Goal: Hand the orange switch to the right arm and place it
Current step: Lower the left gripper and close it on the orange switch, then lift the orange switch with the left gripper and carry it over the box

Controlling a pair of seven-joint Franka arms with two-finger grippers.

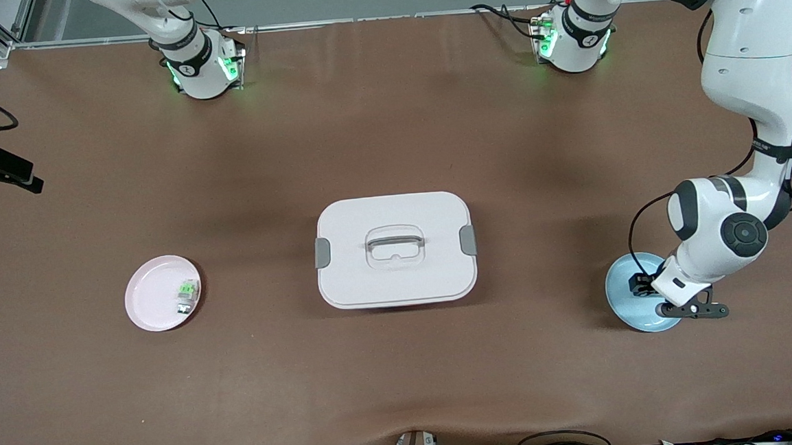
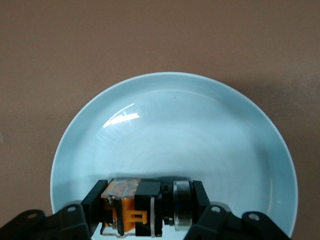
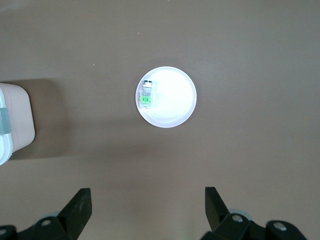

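Note:
The orange switch (image 2: 131,209), a black stub with orange bands and a metal ring, lies sideways between the fingers of my left gripper (image 2: 148,201). The gripper is shut on it, one finger (image 2: 96,200) at each end. It holds the switch low over the pale blue plate (image 2: 175,135); I cannot tell whether the switch touches the plate. In the front view my left gripper (image 1: 642,286) is over the blue plate (image 1: 620,291) at the left arm's end of the table. My right gripper (image 3: 147,200) is open and empty, high over the bare table beside the pink plate (image 3: 175,100).
The pink plate (image 1: 149,296) at the right arm's end holds a pale green and clear small part (image 1: 187,294), which also shows in the right wrist view (image 3: 146,95). A white lidded box (image 1: 395,250) with a grey handle stands mid-table.

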